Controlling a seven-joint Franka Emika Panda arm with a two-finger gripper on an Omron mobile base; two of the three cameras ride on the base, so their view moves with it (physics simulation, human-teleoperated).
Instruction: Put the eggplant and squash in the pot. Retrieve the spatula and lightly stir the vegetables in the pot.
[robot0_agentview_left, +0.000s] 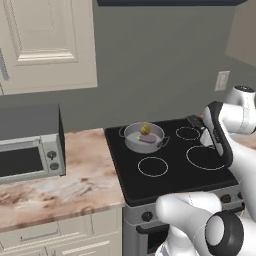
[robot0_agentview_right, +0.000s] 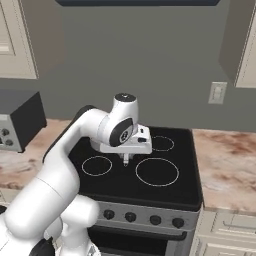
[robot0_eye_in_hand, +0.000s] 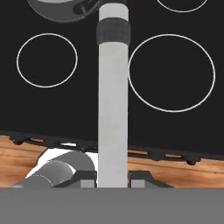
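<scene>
Gripper (robot0_eye_in_hand: 113, 183) clamped on spatula (robot0_eye_in_hand: 113, 100); I'd carry it level to pot (robot0_agentview_left: 143, 137), blade probably forward, then dip gently beside squash (robot0_agentview_left: 145, 129).

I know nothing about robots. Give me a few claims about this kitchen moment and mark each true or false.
1. The squash and eggplant lie in the pot. True.
2. The pot sits on the stove's front right ring. False: it sits on the back left ring.
3. The gripper holds a long grey spatula, jaws closed on it. True.
4. The spatula is in the pot, stirring. False: its far end stops at the pot's edge, over the stove.
5. A microwave stands left of the stove. True.
</scene>
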